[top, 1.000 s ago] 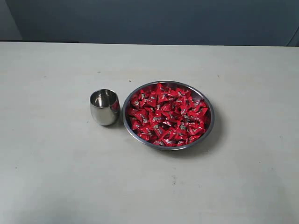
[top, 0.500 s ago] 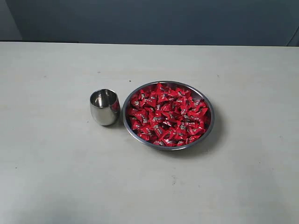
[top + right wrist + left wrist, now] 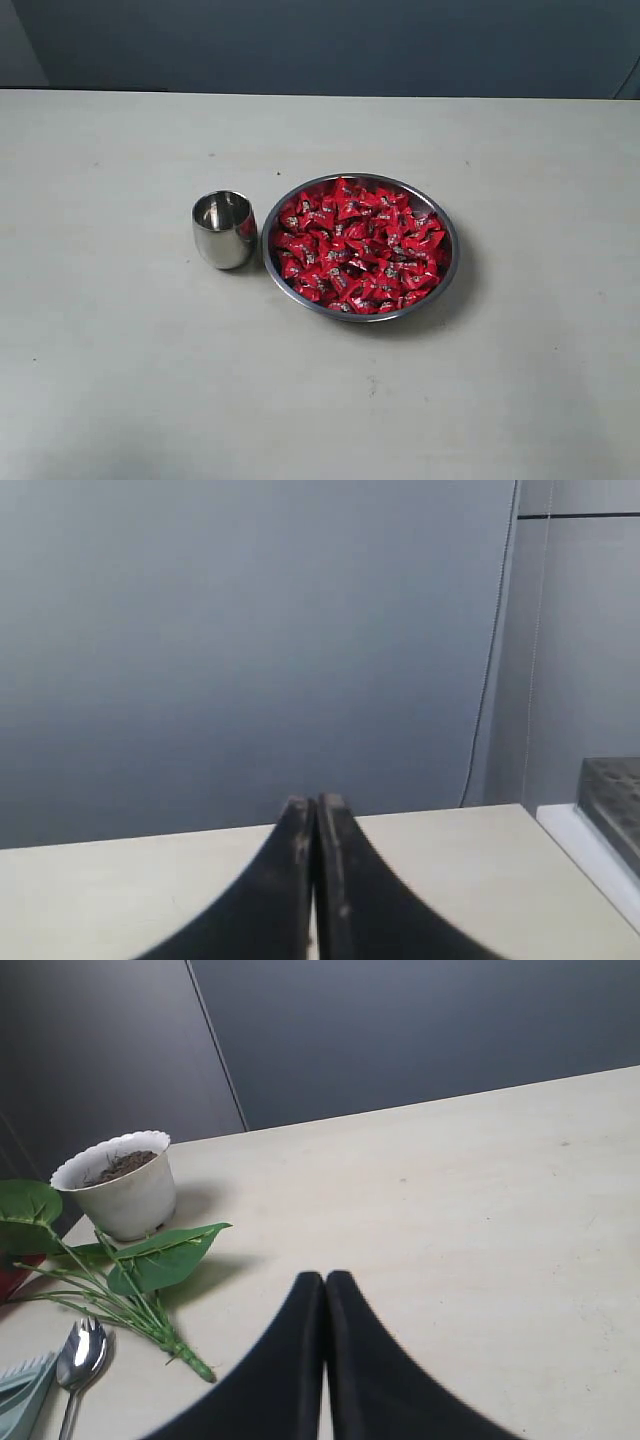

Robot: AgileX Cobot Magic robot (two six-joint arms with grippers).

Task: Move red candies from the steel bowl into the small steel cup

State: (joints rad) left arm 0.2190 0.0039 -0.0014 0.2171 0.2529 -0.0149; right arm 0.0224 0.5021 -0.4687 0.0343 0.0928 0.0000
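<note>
**Unchanged scene: bowl full, cup empty-looking, both grippers clenched on nothing**

Nothing has moved since the earlier exterior frames; bowl, cup and candies lie just as they did.

Exterior view. On the pale table (image 3: 120, 380) the bowl (image 3: 451, 250) sits slightly right of centre, filled almost to its rim with candies (image 3: 358, 248). The cup (image 3: 224, 232) stands upright just left of the bowl, their sides very close or touching. No red shows in the cup's mouth. Neither arm appears.

Left wrist view. The left gripper (image 3: 325, 1278) has its two dark fingers pressed together along their length, with nothing between them. It hangs over bare table. Nearby stand a white pot (image 3: 122, 1188) of soil, a leafy green sprig (image 3: 160, 1256) lying flat, and a spoon (image 3: 82, 1352). Bowl and cup are out of frame.

Right wrist view. The right gripper (image 3: 313, 802) is likewise closed tight and empty, pointing along the table toward a grey wall (image 3: 250, 630). No task object is visible.
</note>
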